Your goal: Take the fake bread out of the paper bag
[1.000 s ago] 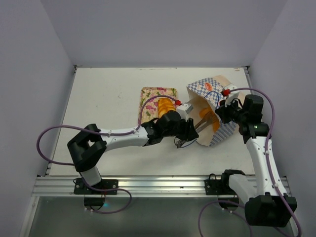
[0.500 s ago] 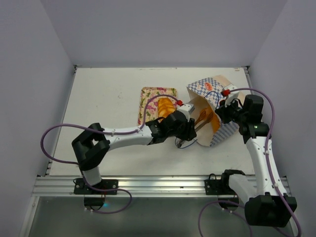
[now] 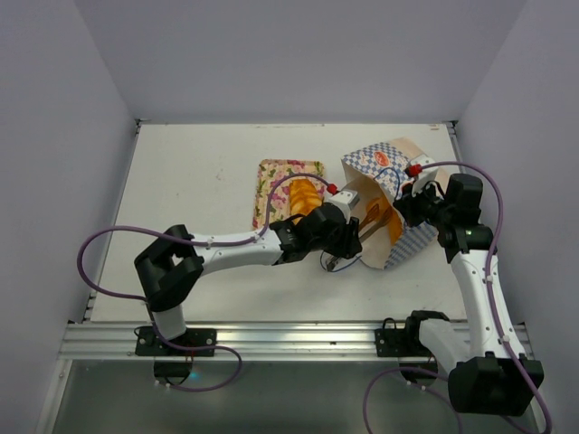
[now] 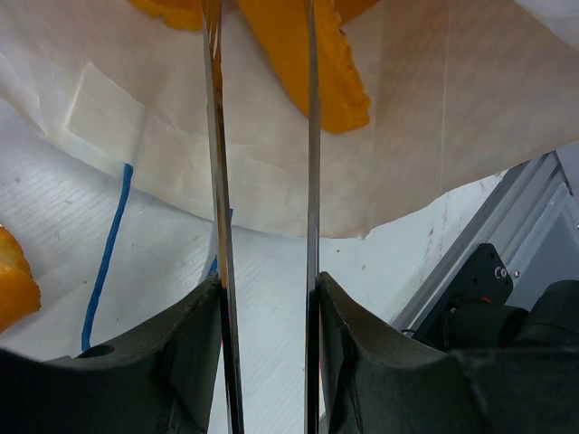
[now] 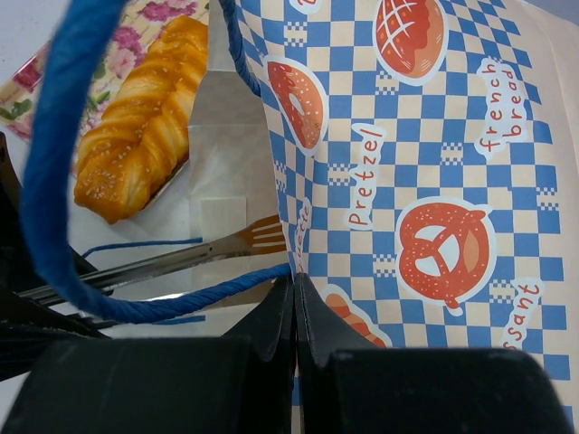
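The paper bag (image 3: 396, 172) lies on its side with its mouth toward the left arm. My right gripper (image 3: 409, 201) is shut on the bag's rim (image 5: 312, 226), next to a blue cord handle (image 5: 63, 181). My left gripper (image 3: 347, 240) holds metal tongs (image 4: 217, 181) whose blades reach into the bag mouth. In the left wrist view (image 4: 266, 289) the blades stand apart on either side of an orange piece of fake bread (image 4: 312, 63) inside the bag. That bread shows in the top view (image 3: 385, 220). A twisted golden pastry (image 5: 145, 136) lies on the flowered tray (image 3: 274, 172).
The tray sits just left of the bag, behind my left wrist. The left arm's cable loops over the table at the left. The aluminium rail (image 4: 507, 208) at the table's near edge is well away from the left gripper. White walls close in three sides.
My left gripper has edged a little toward the bag, carrying the tongs further into its mouth. The right gripper and bag have not moved.
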{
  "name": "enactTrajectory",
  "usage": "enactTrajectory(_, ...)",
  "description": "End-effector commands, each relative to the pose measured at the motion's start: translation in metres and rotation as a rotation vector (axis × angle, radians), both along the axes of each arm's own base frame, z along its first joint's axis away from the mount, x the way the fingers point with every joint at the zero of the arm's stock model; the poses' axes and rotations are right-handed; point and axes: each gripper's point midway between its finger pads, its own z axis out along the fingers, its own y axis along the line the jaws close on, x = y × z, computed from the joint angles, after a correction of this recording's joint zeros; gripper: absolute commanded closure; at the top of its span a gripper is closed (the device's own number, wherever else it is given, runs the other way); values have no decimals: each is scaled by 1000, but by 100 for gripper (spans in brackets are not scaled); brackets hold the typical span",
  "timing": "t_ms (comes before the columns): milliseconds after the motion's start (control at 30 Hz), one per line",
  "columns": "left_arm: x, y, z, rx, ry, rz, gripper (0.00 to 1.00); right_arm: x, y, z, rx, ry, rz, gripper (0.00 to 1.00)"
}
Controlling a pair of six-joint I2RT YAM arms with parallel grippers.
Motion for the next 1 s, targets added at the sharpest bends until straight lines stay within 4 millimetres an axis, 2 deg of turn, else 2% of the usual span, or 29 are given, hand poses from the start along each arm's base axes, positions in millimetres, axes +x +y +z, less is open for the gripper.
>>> enactTrajectory(0,1,-14,47,-116,-46,-6,54,1,3,5,4,-30,25,100)
enactTrajectory(367,-4,-20,53,-146,-25,-12,53,0,4,6,11,-32,32,100)
enactTrajectory(633,-2,-27,38,-136,20,5,53,-1,6,7,18,-32,35,100)
enactTrajectory(800,0,-33,43,-153,25,12,53,-1,7,7,21,-31,42,100)
enactTrajectory(967,3,-32,37,-122,31,37,53,-2,7,7,23,-29,44,100)
